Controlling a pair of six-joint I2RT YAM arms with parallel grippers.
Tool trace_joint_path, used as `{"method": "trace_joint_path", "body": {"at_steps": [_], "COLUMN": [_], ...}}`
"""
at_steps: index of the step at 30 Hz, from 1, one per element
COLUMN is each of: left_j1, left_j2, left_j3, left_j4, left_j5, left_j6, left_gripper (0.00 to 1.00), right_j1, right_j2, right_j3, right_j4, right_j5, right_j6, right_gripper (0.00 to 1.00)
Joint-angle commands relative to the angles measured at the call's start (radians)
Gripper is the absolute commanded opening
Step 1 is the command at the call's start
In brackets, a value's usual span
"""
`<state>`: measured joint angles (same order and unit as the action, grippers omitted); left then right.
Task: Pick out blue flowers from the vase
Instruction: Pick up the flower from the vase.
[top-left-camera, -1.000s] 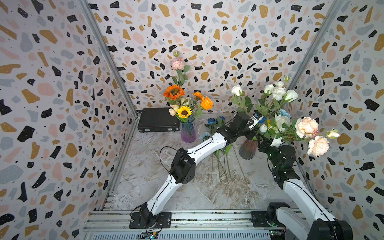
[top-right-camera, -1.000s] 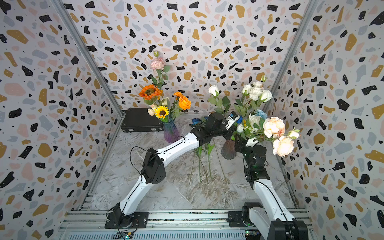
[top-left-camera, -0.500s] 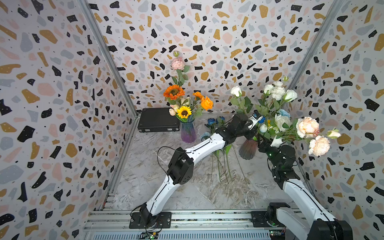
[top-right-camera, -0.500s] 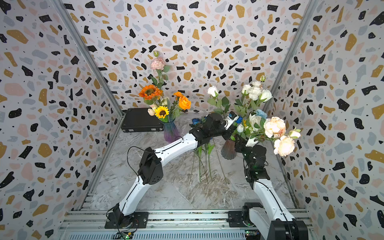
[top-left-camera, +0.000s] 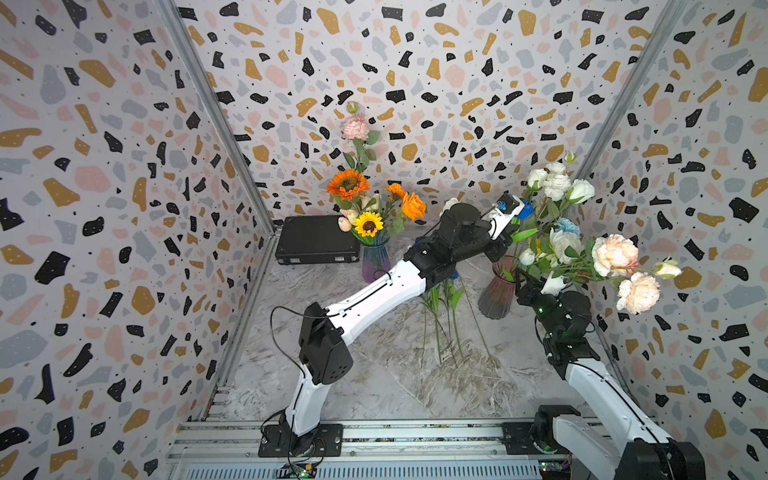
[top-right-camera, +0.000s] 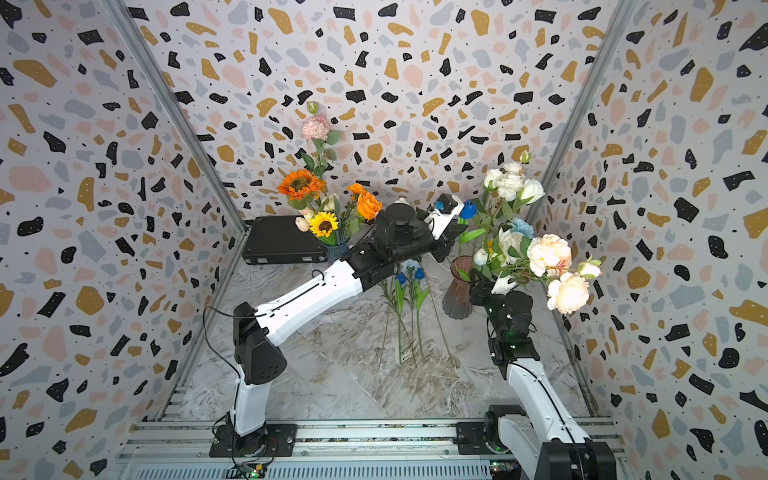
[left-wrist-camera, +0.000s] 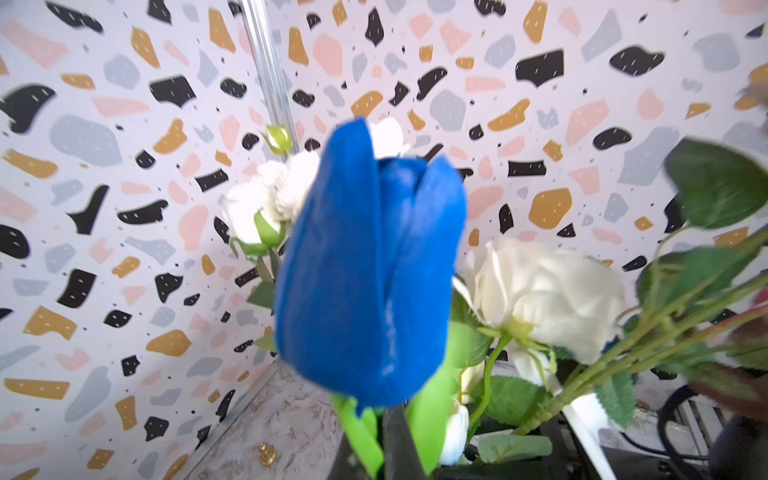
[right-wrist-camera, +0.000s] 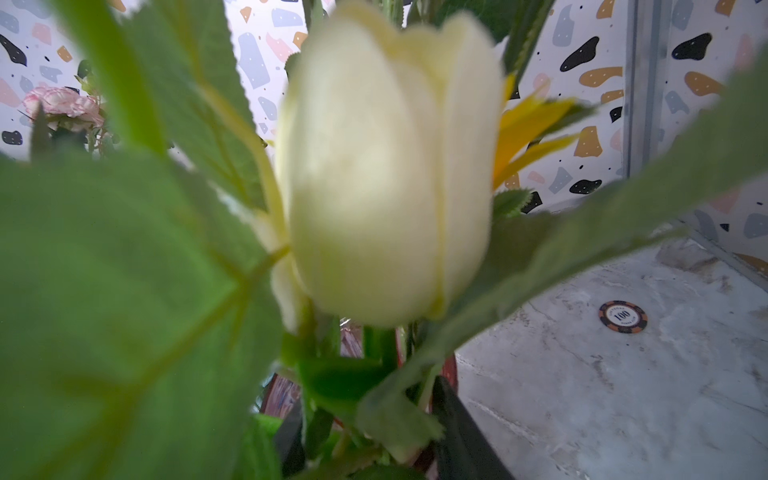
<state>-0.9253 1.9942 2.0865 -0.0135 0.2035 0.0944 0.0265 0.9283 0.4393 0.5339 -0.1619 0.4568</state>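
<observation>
- The left gripper (left-wrist-camera: 376, 451) is clamped shut on the green stem of a deep blue tulip bud (left-wrist-camera: 370, 270).
- The right gripper (right-wrist-camera: 370, 432) is seen with jaws partly apart around leafy green stems (right-wrist-camera: 374, 345); whether they are gripped cannot be told.

Tabletop (top-left-camera: 374, 374) holds purple vase (top-left-camera: 375, 262), brown vase (top-left-camera: 496, 291), case (top-left-camera: 318, 239) (black), blue flowers (top-right-camera: 419, 273).

White arm links (top-left-camera: 374, 291), black joint housings (top-left-camera: 324, 353), thin black cable (top-left-camera: 276, 328), perhaps a green indicator light (top-left-camera: 539, 309)

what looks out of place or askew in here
A poker chip lies loose on the marble floor, with nothing to do with the task. In a top view the peach blooms sag sideways out of the brown vase instead of standing upright.
</observation>
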Motion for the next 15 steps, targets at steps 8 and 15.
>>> {"method": "trace_joint_path", "body": {"at_steps": [8, 15], "left_j1": [0.005, 0.005], "left_j2": [-0.243, -0.475], "left_j3": [-0.122, -0.272], "left_j4": [0.007, -0.020], "left_j5": [0.012, 0.042], "left_j6": [0.031, 0.002], "left_gripper": [0.06, 0.06], "right_j1": [0.000, 0.000], "right_j2": [-0.035, -0.051], "right_j3": [-0.013, -0.015], "right_j4": [-0.041, -0.058], "right_j5": [0.021, 0.021], "right_j6": [-0.021, -0.027], "right_gripper": [0.43, 0.43]}}
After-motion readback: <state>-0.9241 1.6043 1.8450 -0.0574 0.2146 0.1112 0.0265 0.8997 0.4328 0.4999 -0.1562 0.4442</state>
